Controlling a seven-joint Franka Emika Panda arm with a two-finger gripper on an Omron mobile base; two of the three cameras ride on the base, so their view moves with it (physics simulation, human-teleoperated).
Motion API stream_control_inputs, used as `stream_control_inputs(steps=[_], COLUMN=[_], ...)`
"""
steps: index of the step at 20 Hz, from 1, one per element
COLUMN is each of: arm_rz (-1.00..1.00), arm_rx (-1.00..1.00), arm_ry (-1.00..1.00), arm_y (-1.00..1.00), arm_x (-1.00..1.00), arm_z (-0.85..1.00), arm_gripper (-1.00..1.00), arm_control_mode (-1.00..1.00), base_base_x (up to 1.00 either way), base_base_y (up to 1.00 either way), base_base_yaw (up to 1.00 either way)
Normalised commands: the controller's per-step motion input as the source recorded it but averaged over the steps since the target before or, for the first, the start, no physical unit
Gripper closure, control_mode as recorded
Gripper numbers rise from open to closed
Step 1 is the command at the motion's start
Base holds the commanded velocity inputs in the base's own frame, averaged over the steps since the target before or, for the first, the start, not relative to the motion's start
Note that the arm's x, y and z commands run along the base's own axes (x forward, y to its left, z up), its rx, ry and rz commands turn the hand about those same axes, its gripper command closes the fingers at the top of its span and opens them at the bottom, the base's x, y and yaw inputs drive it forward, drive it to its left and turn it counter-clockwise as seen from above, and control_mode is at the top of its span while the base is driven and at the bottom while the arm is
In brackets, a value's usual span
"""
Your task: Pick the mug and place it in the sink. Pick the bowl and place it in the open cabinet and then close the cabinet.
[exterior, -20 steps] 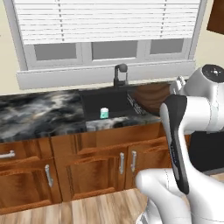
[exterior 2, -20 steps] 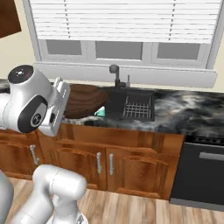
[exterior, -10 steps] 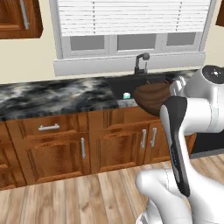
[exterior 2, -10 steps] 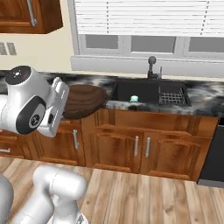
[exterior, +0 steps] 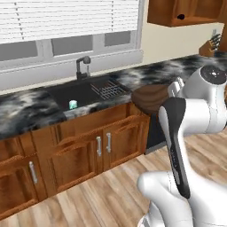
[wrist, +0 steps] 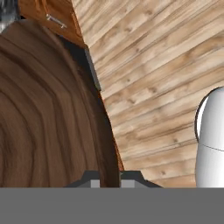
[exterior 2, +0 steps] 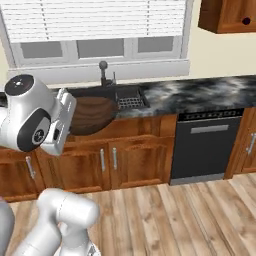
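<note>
The wide brown wooden bowl [exterior: 150, 98] hangs in the air in front of the counter, and my gripper [exterior: 168, 93] is shut on its rim. From the right base, the bowl [exterior 2: 93, 114] covers part of the counter edge beside the gripper [exterior 2: 75, 117]. The hand view has the bowl's [wrist: 48, 113] wood grain on the left, with the rim pinched between the fingertips [wrist: 90, 179]. The teal mug [exterior: 73, 104] stands in the black sink [exterior: 82, 92]. The upper cabinet [exterior: 190, 11] hangs at the top right, and its inside shows.
A dark faucet [exterior: 82, 65] and a wire rack [exterior: 107, 88] are at the sink [exterior 2: 112, 93]. A black dishwasher [exterior 2: 207, 145] sits under the marbled counter [exterior 2: 200, 92]. A knife block [exterior: 213, 44] stands far right. A small dark round thing [exterior 2: 246, 21] is in the cabinet [exterior 2: 227, 15].
The base has moved, so the whole scene has shifted: the sink now lies to the left and the upper cabinet on the right has come into view. The bowl stays in the gripper.
</note>
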Motion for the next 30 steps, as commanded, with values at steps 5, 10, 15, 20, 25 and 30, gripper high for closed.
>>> stream_control_inputs(steps=[5,10,15,20,25,30], arm_rz=[0.00,0.00,0.00,0.00,0.00,0.00], arm_rx=[0.00,0.00,0.00,0.00,0.00,0.00], arm_ry=[0.00,0.00,0.00,0.00,0.00,0.00], arm_y=[0.00,0.00,0.00,0.00,0.00,0.00], arm_x=[0.00,0.00,0.00,0.00,0.00,0.00], arm_z=[0.00,0.00,0.00,0.00,0.00,0.00], arm_gripper=[1.00,1.00,1.00,1.00,1.00,1.00], arm_control_mode=[1.00,1.00,1.00,1.00,1.00,1.00], base_base_x=[0.00,0.15,0.31,0.25,0.42,0.86], base_base_y=[-0.26,-0.07,-0.81,-0.96,-0.47,-0.02], base_base_yaw=[-0.84,-0.47,-0.01,0.02,0.00,0.00])
